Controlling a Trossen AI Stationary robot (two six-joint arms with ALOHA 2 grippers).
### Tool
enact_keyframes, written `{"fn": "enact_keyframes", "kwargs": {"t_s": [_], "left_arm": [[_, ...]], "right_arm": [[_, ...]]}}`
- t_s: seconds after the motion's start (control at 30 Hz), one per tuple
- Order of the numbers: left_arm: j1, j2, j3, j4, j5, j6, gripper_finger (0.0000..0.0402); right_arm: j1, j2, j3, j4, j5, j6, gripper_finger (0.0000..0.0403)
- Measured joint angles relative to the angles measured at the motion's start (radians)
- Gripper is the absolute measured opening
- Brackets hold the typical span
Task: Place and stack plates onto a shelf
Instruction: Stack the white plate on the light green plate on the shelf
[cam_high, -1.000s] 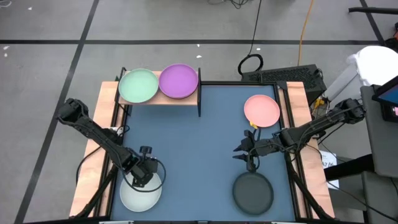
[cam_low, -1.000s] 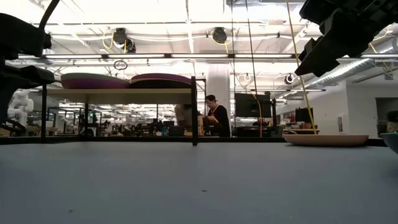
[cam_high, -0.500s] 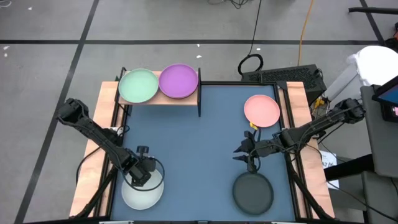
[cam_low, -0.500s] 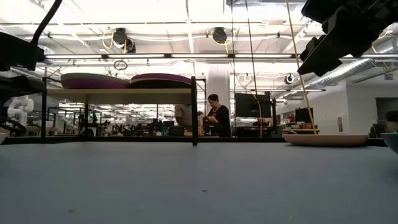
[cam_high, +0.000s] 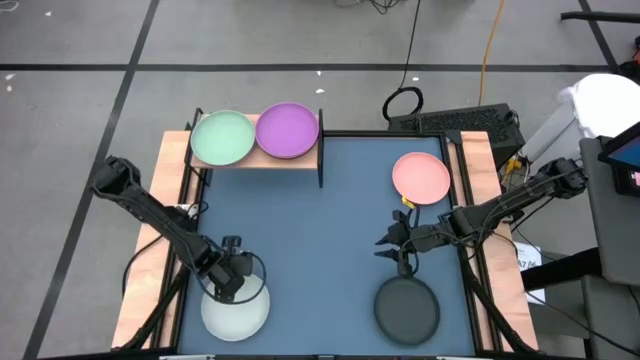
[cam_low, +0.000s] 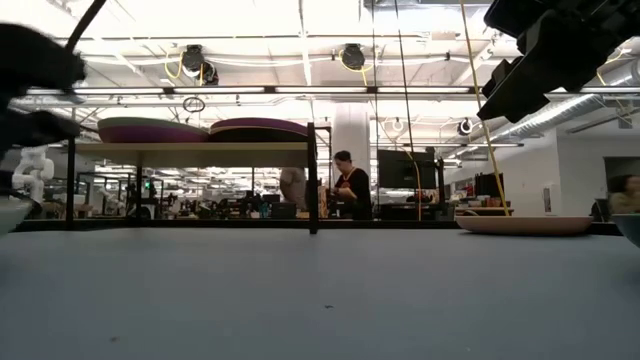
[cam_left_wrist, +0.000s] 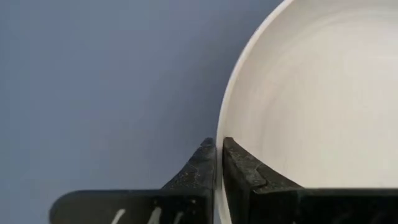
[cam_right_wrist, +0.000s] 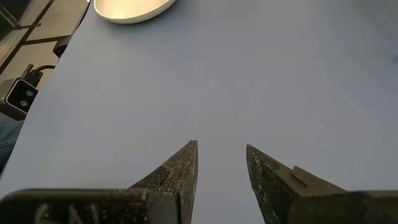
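Whitish plate (cam_high: 235, 310) near front-left; green (cam_high: 221, 137), purple (cam_high: 287, 130) plates on shelf (cam_high: 262, 160).

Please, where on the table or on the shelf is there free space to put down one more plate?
The blue tabletop is bare in the middle, between the whitish plate, the pink plate and the black plate. The shelf is crowded: the green plate and the purple plate fill it.

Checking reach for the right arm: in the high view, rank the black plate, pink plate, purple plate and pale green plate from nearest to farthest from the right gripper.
1. Black plate, near edge, just past the right gripper.
2. Pink plate, right side.
3. Purple plate, on the shelf.
4. Pale green plate, shelf's left end.
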Motion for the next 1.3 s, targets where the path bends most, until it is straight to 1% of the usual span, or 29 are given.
{"fn": "enact_keyframes", "kwargs": {"t_s": [0.2, 0.53, 0.67, 0.8, 0.9, 1.0, 1.1, 1.2, 1.3], "left_arm": [[0.052, -0.058, 0.075, -0.067, -0.072, 0.011, 0.0010], [0.153, -0.138, 0.216, -0.193, -0.212, 0.129, 0.0010], [0.213, -0.184, 0.254, -0.204, -0.273, 0.157, 0.0010], [0.279, -0.243, 0.268, -0.203, -0.361, 0.164, 0.0010], [0.330, -0.283, 0.269, -0.193, -0.408, 0.172, 0.0010], [0.373, -0.318, 0.269, -0.189, -0.452, 0.187, 0.0010], [0.412, -0.351, 0.269, -0.148, -0.514, 0.216, 0.0010], [0.458, -0.390, 0.269, -0.091, -0.545, 0.246, 0.0010], [0.507, -0.434, 0.269, -0.069, -0.590, 0.226, 0.0010]], "right_arm": [[0.000, 0.000, 0.000, 0.009, 0.001, 0.000, 0.0118], [0.000, 0.000, 0.000, 0.008, 0.001, 0.000, 0.0118], [0.000, 0.000, 0.000, 0.007, 0.002, -0.024, 0.0118], [0.000, 0.000, 0.000, 0.004, 0.002, -0.053, 0.0118], [-0.003, 0.000, 0.000, 0.005, 0.002, -0.100, 0.0118], [-0.011, 0.000, 0.000, 0.007, 0.002, -0.181, 0.0118], [-0.020, -0.008, 0.000, 0.007, 0.001, -0.270, 0.0118], [-0.033, -0.024, 0.000, 0.007, 0.002, -0.334, 0.0118], [-0.047, -0.046, 0.000, 0.007, 0.002, -0.384, 0.0118]]}}
